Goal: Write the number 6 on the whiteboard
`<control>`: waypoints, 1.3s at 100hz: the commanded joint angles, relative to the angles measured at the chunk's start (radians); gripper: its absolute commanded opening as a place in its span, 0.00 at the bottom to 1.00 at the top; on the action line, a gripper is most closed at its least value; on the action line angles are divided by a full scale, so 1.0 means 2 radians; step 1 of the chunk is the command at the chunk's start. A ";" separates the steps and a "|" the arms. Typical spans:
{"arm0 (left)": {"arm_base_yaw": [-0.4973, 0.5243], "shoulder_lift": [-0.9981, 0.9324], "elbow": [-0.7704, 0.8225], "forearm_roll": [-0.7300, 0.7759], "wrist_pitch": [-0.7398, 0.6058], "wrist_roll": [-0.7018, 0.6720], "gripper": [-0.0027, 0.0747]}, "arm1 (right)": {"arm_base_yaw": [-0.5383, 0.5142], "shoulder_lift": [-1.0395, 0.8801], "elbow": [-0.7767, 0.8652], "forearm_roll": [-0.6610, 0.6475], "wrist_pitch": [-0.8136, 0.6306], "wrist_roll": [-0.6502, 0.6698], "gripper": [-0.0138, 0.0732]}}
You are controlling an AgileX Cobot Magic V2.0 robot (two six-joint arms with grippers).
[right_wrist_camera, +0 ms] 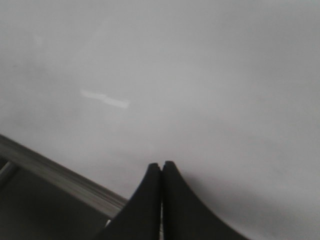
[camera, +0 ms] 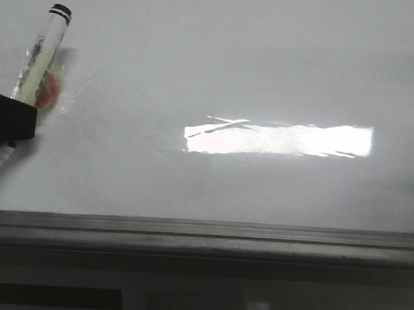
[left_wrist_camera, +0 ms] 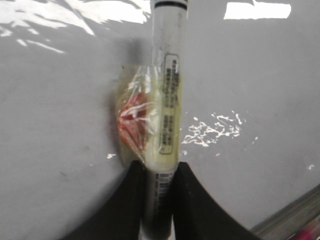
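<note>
While its tip hangs just off the whiteboard point(camera: 265, 75), a marker point(camera: 39, 62) sits pinched in the left gripper point(camera: 9, 122) at the front view's left edge, capped end tilted up and away, writing end poking out below the black jaws. No number 6 shows anywhere on the glossy surface; only a bright reflection lies well to the gripper's right, and the grey rail point(camera: 204, 230) runs along the board's near edge.

From the left wrist, the left gripper point(left_wrist_camera: 159, 200) clamps the marker point(left_wrist_camera: 167, 100) low on its barrel, a crinkled plastic wrap with something red point(left_wrist_camera: 132, 120) taped just beside the fingers.

From the right wrist, the right gripper point(right_wrist_camera: 161, 200) is pressed together on nothing, above bare whiteboard point(right_wrist_camera: 200, 75).

Held so low, the barrel could likely twist or slide once pressed down, smearing the stroke
</note>
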 commanded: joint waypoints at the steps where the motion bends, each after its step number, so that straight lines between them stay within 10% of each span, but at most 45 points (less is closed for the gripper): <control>1: -0.007 -0.016 -0.014 0.049 -0.024 -0.002 0.01 | 0.044 0.041 -0.051 -0.004 -0.040 -0.021 0.09; 39: -0.079 -0.056 -0.014 0.224 -0.065 -0.002 0.01 | 0.209 0.199 -0.227 -0.011 -0.039 -0.020 0.61; 100: -0.091 -0.056 -0.014 0.247 -0.081 -0.002 0.01 | 0.248 0.270 -0.286 0.046 -0.073 -0.020 0.53; 130: -0.091 -0.056 -0.014 0.247 -0.080 -0.002 0.01 | 0.247 0.280 -0.286 0.047 -0.073 -0.020 0.08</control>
